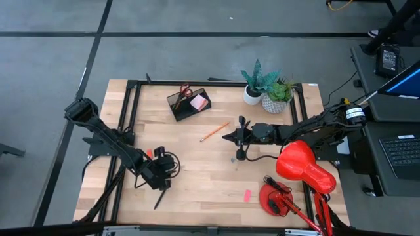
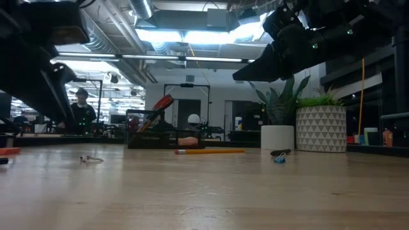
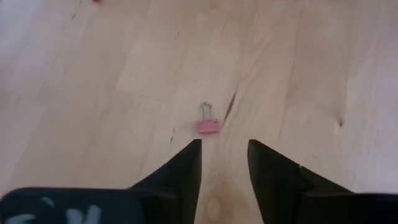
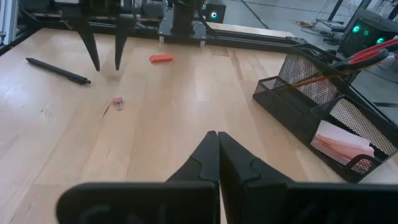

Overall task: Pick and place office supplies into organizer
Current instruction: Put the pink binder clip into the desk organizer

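My left gripper [image 3: 224, 152] hovers, jaws parted and empty, over a pink binder clip [image 3: 208, 126] lying just beyond them on the desk [image 3: 298, 68]. My right gripper [image 4: 217, 146] hangs mid-desk with jaws closed on nothing.

Open-plan lab, exposed ceiling ducts [image 2: 108, 38], workstations

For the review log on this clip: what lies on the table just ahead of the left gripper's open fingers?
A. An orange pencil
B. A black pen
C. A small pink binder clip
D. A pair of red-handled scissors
C. In the left wrist view the small pink binder clip lies on the bare wooden table, just ahead of the left gripper, whose fingers stand apart and hold nothing.
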Controlling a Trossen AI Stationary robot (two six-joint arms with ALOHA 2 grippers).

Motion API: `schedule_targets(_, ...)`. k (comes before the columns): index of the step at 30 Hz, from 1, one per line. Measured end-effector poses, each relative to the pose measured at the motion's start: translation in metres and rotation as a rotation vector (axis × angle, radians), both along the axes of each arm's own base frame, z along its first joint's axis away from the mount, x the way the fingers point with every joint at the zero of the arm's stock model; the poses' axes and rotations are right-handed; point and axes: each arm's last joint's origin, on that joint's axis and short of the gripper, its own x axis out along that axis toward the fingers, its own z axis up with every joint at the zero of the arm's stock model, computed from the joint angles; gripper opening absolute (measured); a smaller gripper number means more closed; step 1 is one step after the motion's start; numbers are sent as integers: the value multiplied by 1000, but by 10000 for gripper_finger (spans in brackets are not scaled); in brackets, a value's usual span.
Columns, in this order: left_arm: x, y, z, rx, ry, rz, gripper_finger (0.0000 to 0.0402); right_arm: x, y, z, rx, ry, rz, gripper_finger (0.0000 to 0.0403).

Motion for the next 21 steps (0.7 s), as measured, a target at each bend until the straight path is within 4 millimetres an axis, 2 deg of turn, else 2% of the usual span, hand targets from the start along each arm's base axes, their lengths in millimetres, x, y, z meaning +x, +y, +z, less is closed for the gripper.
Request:
schedule_targets(4,-1,2,-8,-27,-45,6,144,0,0,0,1,0,0,1)
schedule_targets(10,0,4,-15,5,-53,28,148,0,0,0,-1,3,0,1)
schedule_targets(17,7,-1,-44,63,-3,39,150,0,0,-1,0,8,0,1)
schedule_targets(21,13,-4,-53,69,-33,56,150,0,0,-1,1,8,0,1)
